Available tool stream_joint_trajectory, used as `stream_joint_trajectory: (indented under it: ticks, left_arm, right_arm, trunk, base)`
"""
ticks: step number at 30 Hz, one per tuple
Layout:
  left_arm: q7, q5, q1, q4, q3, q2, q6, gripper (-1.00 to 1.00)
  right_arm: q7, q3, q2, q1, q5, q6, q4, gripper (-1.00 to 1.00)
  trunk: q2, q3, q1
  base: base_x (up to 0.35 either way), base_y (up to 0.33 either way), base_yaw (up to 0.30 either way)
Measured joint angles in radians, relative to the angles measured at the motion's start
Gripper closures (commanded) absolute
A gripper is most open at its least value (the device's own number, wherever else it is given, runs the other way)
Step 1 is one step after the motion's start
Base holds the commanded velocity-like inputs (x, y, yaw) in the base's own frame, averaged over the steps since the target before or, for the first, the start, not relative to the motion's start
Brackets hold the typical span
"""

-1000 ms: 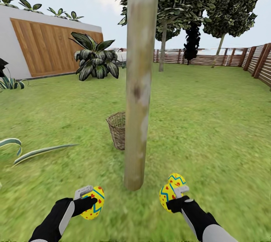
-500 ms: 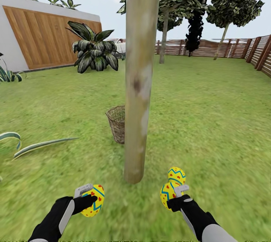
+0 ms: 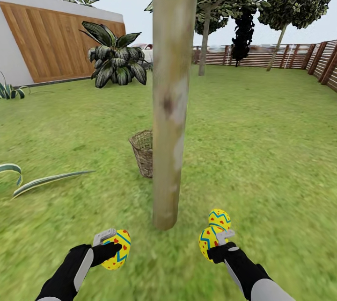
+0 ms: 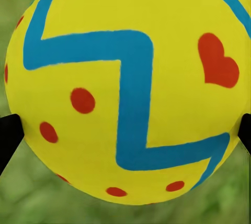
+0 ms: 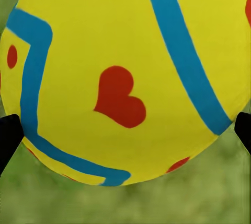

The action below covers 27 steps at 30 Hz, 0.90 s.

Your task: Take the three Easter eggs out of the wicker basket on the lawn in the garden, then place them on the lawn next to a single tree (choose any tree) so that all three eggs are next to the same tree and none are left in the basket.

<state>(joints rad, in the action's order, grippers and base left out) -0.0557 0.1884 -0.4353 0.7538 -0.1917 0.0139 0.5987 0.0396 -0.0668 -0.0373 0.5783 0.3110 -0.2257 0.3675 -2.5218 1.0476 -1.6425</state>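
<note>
Left claw (image 3: pixel 113 245) grips a yellow egg (image 3: pixel 118 255), blue zigzag, red hearts | right claw (image 3: pixel 220 240) clamps a second egg (image 3: pixel 206 243), third egg (image 3: pixel 219 219) on the lawn (image 3: pixel 262 151) just beyond | tree trunk (image 3: pixel 172 104) between, wicker basket (image 3: pixel 142 151) behind

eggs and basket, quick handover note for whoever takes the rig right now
Left pincer: shut on one egg, held above the lawn.
Right pincer: shut on a second egg.
Third egg lies on the grass just beyond it, near the tree.
Wicker basket stands behind the trunk; its inside can't be seen.
Left: set both held eggs down by this trunk.
</note>
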Motion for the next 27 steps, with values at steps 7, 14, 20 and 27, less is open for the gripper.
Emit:
stream_joint_trajectory:
  ticks: [7, 14, 20, 27]
  left_arm:
    - [0.0, 0.001, 0.0, 0.0, -0.002, -0.001, 0.0, 1.0]
    - [-0.001, 0.0, 0.0, 0.0, -0.002, 0.0, 0.002, 1.0]
    - [-0.002, 0.001, 0.0, -0.005, 0.0, -0.006, 0.0, 1.0]
    - [0.0, 0.001, 0.0, -0.006, 0.005, -0.025, 0.001, 1.0]
  right_arm:
    - [-0.001, 0.003, -0.001, 0.0, 0.0, -0.001, -0.002, 1.0]
    - [0.001, 0.002, 0.0, 0.0, -0.002, 0.0, -0.002, 1.0]
    - [0.001, 0.002, 0.002, 0.0, -0.002, -0.001, -0.001, 1.0]
    - [0.0, 0.002, 0.0, 0.0, -0.002, -0.001, -0.002, 1.0]
  trunk:
    - [0.0, 0.0, -0.001]
    - [0.0, 0.0, 0.0]
    - [0.0, -0.003, 0.0]
    - [0.0, -0.004, -0.001]
  base:
    - [0.033, 0.004, 0.148]
    - [0.228, 0.201, -0.031]
    - [0.116, 0.122, -0.238]
    - [0.018, 0.065, -0.021]
